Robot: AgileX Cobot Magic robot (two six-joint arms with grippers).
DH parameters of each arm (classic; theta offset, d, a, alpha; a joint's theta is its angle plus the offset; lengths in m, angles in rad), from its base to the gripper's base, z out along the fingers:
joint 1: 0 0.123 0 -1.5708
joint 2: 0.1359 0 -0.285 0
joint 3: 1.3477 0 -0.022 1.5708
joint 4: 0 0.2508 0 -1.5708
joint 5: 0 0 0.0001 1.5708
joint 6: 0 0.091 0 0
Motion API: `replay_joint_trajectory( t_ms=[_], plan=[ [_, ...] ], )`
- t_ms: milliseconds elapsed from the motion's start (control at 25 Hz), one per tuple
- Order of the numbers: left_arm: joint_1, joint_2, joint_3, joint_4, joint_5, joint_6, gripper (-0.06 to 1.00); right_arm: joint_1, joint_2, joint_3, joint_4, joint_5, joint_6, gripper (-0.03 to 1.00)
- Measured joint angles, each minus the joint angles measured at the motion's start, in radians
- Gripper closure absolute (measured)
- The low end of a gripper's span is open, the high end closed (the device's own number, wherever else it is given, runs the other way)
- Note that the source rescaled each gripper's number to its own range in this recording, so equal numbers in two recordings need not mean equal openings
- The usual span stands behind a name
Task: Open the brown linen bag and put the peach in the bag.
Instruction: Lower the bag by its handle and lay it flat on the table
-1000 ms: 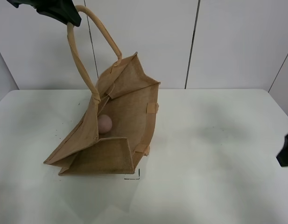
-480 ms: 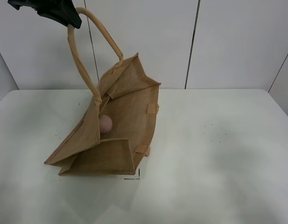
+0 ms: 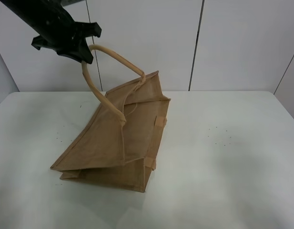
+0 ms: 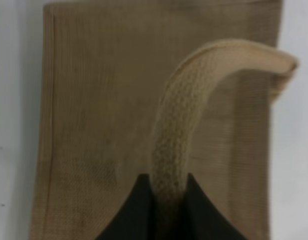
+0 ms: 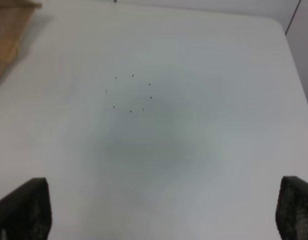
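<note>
Left gripper, upper left, is clamped on the handle of the bag, which sits centre-left on the table. The peach is not visible. Right gripper is spread and empty. The jute looks light and floppy, so hold it by the rolled handle.

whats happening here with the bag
The left gripper is clamped on one loop handle of the brown linen bag, holding that handle up while the bag sags half-collapsed on the white table. The peach does not show in any view, so I cannot tell where it is. The right gripper hangs open above the table, away from the bag.
</note>
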Motion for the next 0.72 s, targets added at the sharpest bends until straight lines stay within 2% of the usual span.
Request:
replay_joint_trajectory(
  t_ms=[400,720],
  plan=[
    [0.0,0.001,0.3,-0.106,-0.303,0.08,0.94,0.0,-0.002,0.0,0.0,0.0,0.0,-0.03],
    [0.0,0.174,0.313,-0.29,-0.335,0.236,0.94,0.0,-0.002,0.0,0.0,0.0,0.001,-0.03]
  ],
)
